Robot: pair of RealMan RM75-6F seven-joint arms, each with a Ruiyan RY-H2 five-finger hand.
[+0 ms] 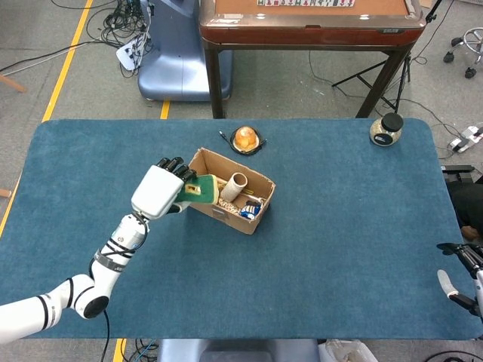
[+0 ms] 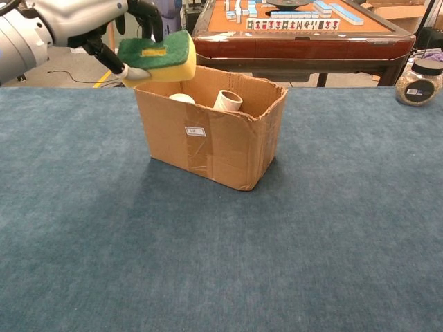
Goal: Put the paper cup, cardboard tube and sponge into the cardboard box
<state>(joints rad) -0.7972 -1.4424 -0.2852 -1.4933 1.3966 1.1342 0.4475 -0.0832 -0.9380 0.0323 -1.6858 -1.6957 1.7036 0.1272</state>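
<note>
Sponge (image 2: 158,57) gripped in left hand (image 1: 162,190), green face up, raised over the left end of the cardboard box (image 2: 211,142). Paper cup (image 2: 181,99) and cardboard tube (image 1: 235,185) inside that box. Right hand (image 1: 460,273) far right of the box, fingers spread, holding nothing.
</note>
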